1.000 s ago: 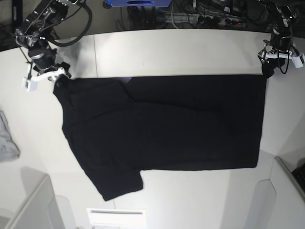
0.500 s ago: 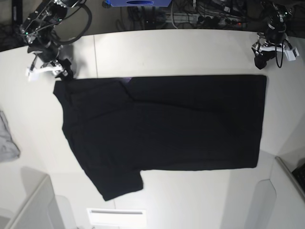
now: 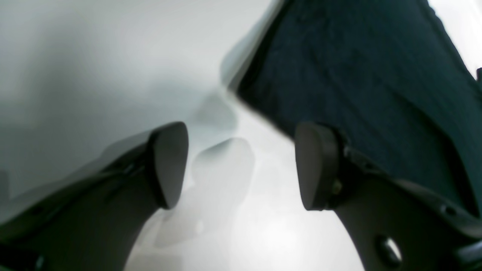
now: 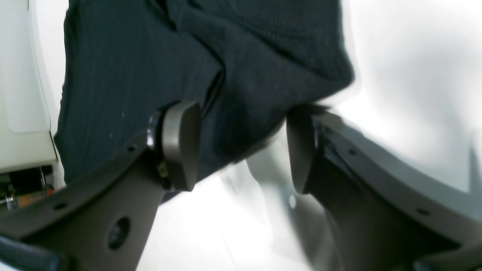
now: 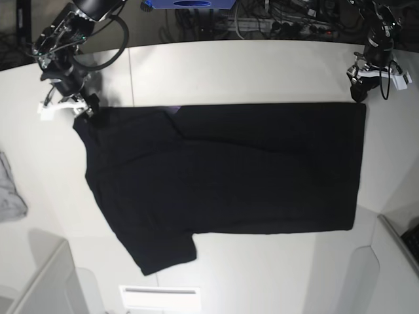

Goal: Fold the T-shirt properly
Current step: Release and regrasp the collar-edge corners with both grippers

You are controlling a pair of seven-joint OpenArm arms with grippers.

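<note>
The black T-shirt (image 5: 222,173) lies folded in half, plain side up, across the white table (image 5: 249,65), with the left gripper (image 3: 241,165) wide open and empty off one corner and the right gripper (image 4: 241,146) spread open over another corner, clasping nothing

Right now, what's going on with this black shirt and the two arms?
A large black short-sleeved cloth T-shirt lies flat on the white table, plain side up, one sleeve pointing to the near edge. Neither arm holds it. The left gripper hovers by one far corner and the right gripper by the other, both with jaws open. The shirt is already folded in half lengthwise. A small grey cloth sits at the table's edge.
</note>
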